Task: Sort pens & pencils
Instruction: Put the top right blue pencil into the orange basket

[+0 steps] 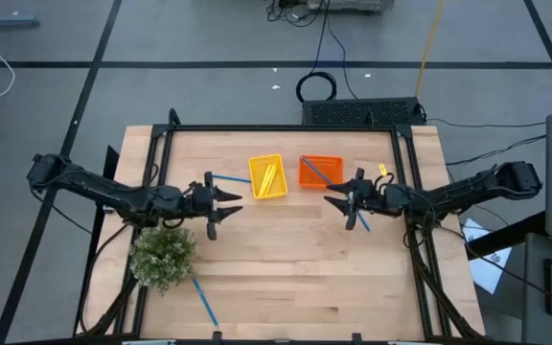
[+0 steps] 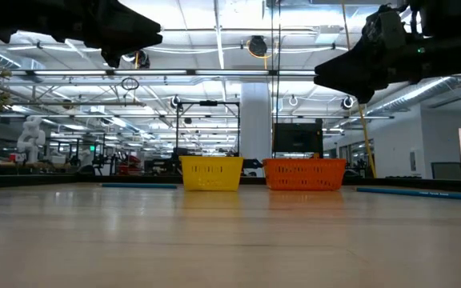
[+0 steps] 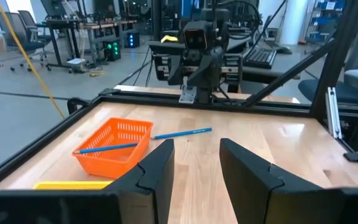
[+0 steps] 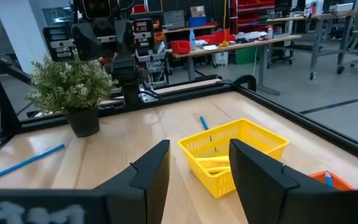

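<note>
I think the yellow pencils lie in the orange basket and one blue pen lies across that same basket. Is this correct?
Not quite. The yellow pencils lie in the yellow basket, as the high view shows. The blue pen does lie across the orange basket.

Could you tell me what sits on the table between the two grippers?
In the high view, the yellow basket and orange basket sit between the left gripper and right gripper, toward the far edge.
</note>
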`<state>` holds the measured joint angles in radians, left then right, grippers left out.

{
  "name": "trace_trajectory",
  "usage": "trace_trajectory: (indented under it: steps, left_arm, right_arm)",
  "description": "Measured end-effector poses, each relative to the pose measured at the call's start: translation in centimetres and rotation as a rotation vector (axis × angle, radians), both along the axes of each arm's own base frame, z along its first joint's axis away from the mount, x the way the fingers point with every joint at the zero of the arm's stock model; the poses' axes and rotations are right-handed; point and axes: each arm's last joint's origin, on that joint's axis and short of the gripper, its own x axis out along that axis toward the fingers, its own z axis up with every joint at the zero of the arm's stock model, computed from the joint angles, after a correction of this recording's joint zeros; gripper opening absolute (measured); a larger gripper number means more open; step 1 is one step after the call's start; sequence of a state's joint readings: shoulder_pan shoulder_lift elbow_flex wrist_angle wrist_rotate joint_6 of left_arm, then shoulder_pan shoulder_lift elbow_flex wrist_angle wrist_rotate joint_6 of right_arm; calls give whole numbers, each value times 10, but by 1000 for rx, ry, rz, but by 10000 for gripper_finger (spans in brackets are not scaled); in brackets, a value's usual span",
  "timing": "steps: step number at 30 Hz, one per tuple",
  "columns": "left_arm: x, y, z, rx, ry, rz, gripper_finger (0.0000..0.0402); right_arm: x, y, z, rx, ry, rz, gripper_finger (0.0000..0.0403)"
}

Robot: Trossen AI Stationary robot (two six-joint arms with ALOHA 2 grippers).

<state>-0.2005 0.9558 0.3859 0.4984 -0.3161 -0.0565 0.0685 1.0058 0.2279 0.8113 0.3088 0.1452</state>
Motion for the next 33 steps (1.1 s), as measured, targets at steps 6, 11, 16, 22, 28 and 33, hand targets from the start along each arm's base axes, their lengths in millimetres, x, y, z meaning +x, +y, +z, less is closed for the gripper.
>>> trace_trajectory:
  steps: [6,11,16,22,28,33]
  left_arm:
    - [0,0,0,6,3,-1,134]
    - [0,0,0,7,3,-1,134]
    - [0,0,0,6,3,-1,134]
    - [0,0,0,5,3,-1,134]
    - [0,0,0,4,3,-1,134]
    - [0,0,0,4,3,0,134]
  right_arm:
    - [-1,0,-9,24,86,-10,157]
    - [-1,0,-24,89,374,-33,136]
    - [-7,-1,-34,210,528,-96,102]
    - [-16,-7,-44,310,630,-188,68]
    - [-20,-20,-47,357,659,-285,53]
    - [-22,-28,-48,380,651,-341,52]
